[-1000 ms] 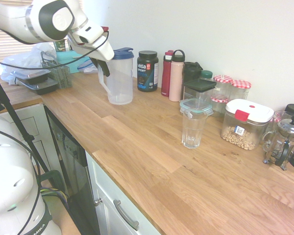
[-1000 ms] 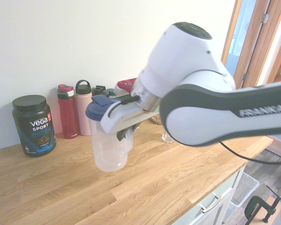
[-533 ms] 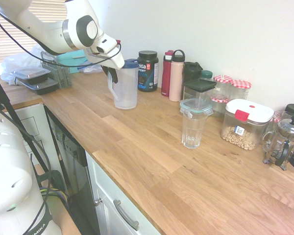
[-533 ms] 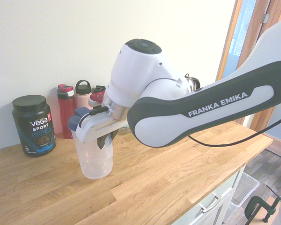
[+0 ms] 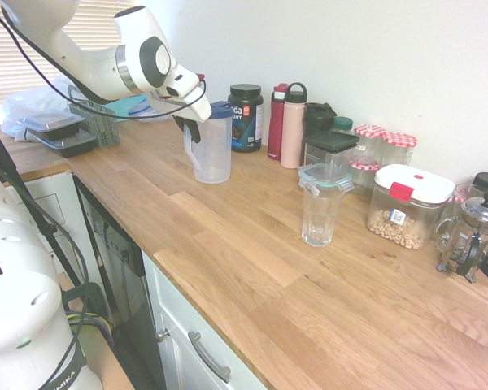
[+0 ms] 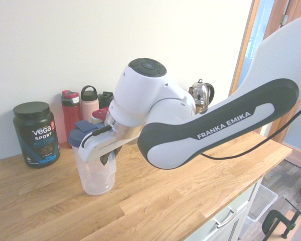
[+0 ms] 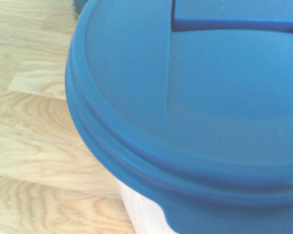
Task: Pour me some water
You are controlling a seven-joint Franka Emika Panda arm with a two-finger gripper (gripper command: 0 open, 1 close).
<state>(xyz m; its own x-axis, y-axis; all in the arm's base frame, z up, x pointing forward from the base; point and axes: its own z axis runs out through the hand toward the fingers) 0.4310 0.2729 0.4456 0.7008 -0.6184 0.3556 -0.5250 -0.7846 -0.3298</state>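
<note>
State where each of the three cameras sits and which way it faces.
First exterior view: outside the robot, looking down along the counter to the wall; arm enters from the left, base low left.
Second exterior view: opposite side, facing the wall and a doorway; arm comes in from the right.
Wrist view: on the wrist, close above the pitcher, facing its blue lid; no arm visible.
Both exterior views share the pitcher, protein tub and red bottle.

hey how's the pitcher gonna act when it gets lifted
The pitcher should stay stiff, judging by its smooth moulded wall. It may swing or tip somewhat, being tall with its handle on one side.
</note>
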